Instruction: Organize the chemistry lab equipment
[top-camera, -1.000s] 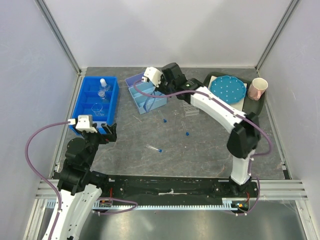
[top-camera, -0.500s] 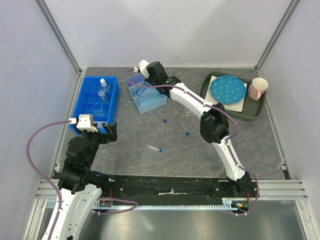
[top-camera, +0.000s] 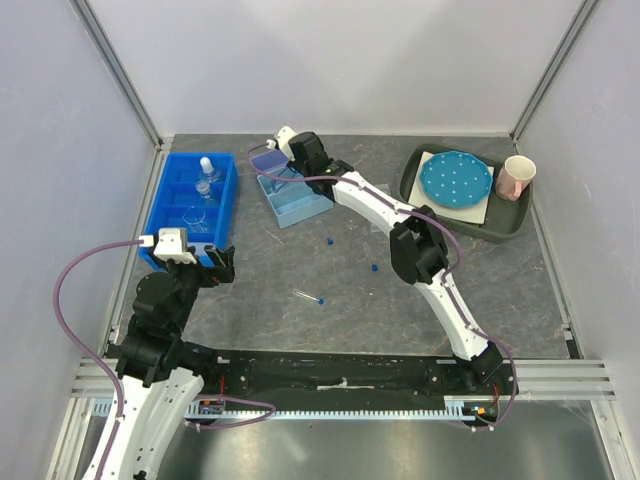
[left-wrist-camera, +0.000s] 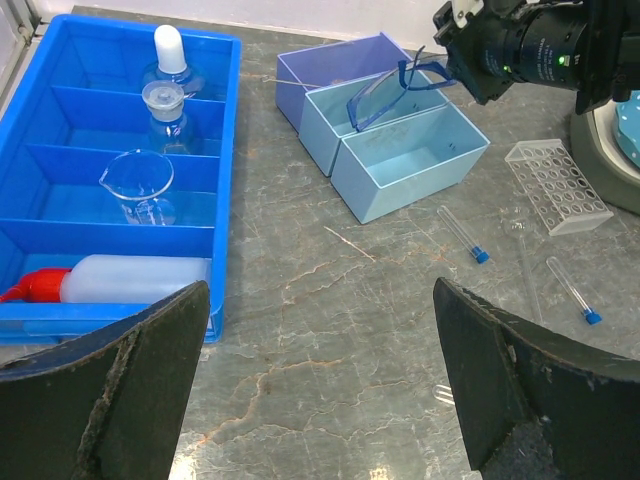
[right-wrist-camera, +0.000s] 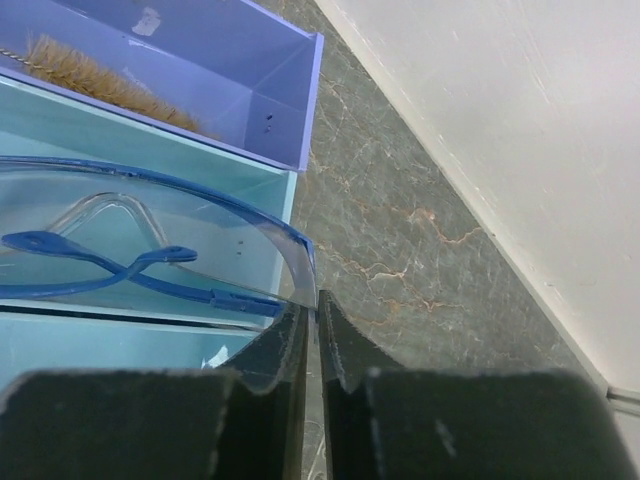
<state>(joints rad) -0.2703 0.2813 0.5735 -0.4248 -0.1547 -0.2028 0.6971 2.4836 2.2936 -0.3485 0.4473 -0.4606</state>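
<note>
Tabletop (left-wrist-camera: 330, 340) unchanged; right hand (right-wrist-camera: 312, 312) shifted safety glasses (right-wrist-camera: 150, 225) leftward.

Blue dotted disc (top-camera: 456, 180), cup (top-camera: 517, 178), dk tray (top-camera: 508, 222).

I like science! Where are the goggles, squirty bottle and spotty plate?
Goggles (left-wrist-camera: 383, 93), left wrist view, clear lens.
Squirty bottle (left-wrist-camera: 130, 278), left wrist view, white body.
Spotty plate (top-camera: 456, 180), top view, blue face.

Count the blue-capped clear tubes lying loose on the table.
3. One blue-capped clear tube lies nearest the arm bases, another farther out and right of it, the third just before the light blue open box. Others may be hidden.
</note>
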